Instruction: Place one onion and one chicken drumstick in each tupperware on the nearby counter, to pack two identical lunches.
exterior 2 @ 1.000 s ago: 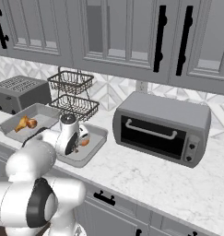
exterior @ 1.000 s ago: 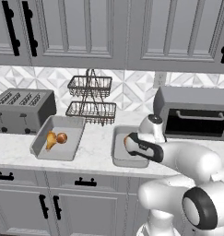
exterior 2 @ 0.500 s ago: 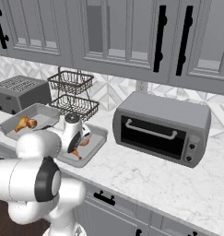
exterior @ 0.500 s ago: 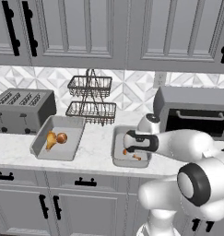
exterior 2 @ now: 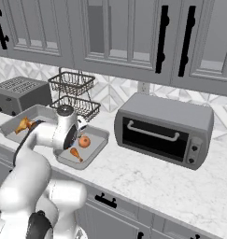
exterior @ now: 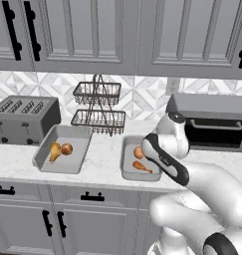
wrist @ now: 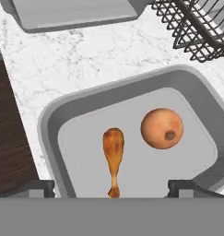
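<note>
Over the right tupperware (wrist: 53,124) on the worktop (wrist: 85,55), the pincer (wrist: 111,186) hangs spread wide and empty, its 2 fingertips (wrist: 37,186) far apart. Between them lies the slim orange chicken drumstick (wrist: 113,159), thin end nearest the pincer, loose on the tray floor. Just beside it sits 1 onion (wrist: 162,128). The left tupperware (exterior: 53,167) holds the other drumstick (exterior: 54,151) and onion (exterior: 66,148).

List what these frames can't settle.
- Gripper: the hand view's bottom edge cuts off all but its fingertips; in both base views the arm covers it.
- Right tupperware: the arm hides its right side in the left base view.
- Left tupperware: the arm covers its near part in the right base view; its onion can't be picked out there.
</note>
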Controlling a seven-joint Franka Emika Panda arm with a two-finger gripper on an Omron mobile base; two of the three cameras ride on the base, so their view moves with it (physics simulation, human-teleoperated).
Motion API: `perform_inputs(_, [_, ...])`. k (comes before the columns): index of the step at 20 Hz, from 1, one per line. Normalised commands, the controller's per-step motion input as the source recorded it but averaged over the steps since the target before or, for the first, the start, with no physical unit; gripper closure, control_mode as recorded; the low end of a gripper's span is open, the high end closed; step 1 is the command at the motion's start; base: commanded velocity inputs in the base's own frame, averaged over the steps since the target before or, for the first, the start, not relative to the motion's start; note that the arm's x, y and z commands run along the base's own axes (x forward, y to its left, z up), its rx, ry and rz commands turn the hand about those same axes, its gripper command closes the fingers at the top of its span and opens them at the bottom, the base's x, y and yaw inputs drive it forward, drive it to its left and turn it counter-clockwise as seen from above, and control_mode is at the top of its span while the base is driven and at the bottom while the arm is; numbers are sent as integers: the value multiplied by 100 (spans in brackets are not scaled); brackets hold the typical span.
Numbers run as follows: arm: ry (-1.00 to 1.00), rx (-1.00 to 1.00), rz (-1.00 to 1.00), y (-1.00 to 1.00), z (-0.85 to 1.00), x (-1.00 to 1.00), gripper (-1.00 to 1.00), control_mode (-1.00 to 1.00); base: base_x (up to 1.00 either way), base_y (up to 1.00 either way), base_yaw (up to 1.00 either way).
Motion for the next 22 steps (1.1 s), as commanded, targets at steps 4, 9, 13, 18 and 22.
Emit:
perform_inputs(4, [-46, -11, 0, 30, 99, -85, -100, -100, 0, 0, 0])
perform_inputs(9, [-43, -22, 3, 62, 78, -83, -100, -100, 0, 0, 0])
perform_inputs(13, [-38, -24, 3, 60, 64, -69, -100, -100, 0, 0, 0])
perform_inputs(18, [-4, -1, 1, 3, 3, -17, -100, -100, 0, 0, 0])
perform_inputs(22, [-2, 10, 0, -17, 0, -12, -100, -100, 0, 0, 0])
